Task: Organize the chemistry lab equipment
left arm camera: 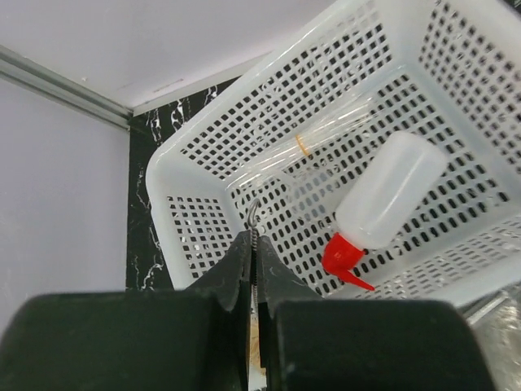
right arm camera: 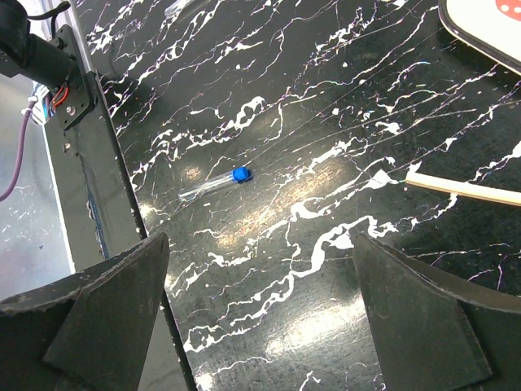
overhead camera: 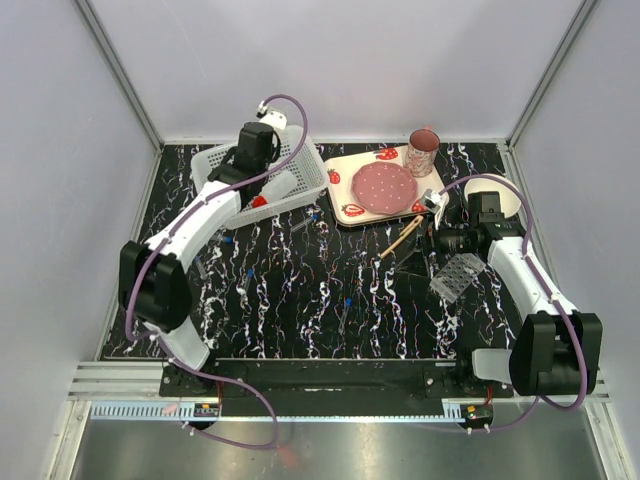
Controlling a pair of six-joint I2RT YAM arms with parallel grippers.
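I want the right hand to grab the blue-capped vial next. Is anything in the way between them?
Nothing visible does. The vial lies alone on the black table, ahead of the open right hand. The wooden stick lies off to one side, apart from the vial.

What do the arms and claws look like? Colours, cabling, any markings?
The left arm and right arm match: white link shells with bulky black joint housings. A purple cable loops along each. The left claw and right claw have matte black wedge-shaped fingers. No markings are visible.
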